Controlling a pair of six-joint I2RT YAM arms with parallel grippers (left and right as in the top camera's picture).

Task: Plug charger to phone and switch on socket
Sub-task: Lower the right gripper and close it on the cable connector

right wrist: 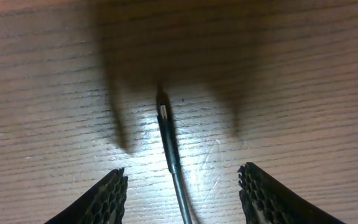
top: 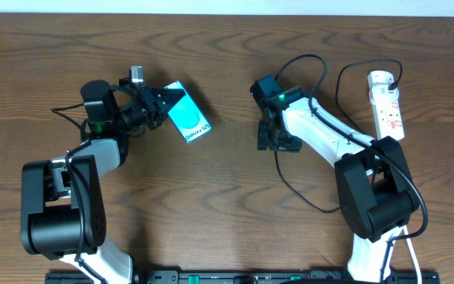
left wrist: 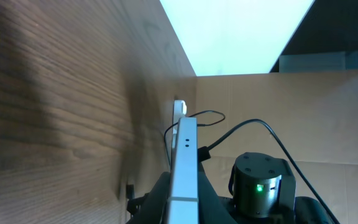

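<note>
1. The right hand hangs low over the bench with its jaws set wide and nothing in them; its ribbed fingers stand one on each side of the charger, clear of it on both sides.
2. The charger's small plug tip lies flat on the wood, pointing away from the hand; its thin cable runs back between the fingers and out of view.
3. The left hand is clamped on the phone at one end; from overhead the blue screen slants toward the middle of the bench; the left wrist view shows the phone edge-on.
4. The socket lies at the far right of the bench, well apart from both hands; whether its switch is on cannot be told.
5. The step in hand looks to be picking up the plug while the phone is held ready; the plug is not yet in the phone.
6. The next move likely calls for lowering and closing on the plug body just behind the tip, square enough that it does not twist; then comes a careful line-up with the phone's narrow port; the switch comes last.
</note>
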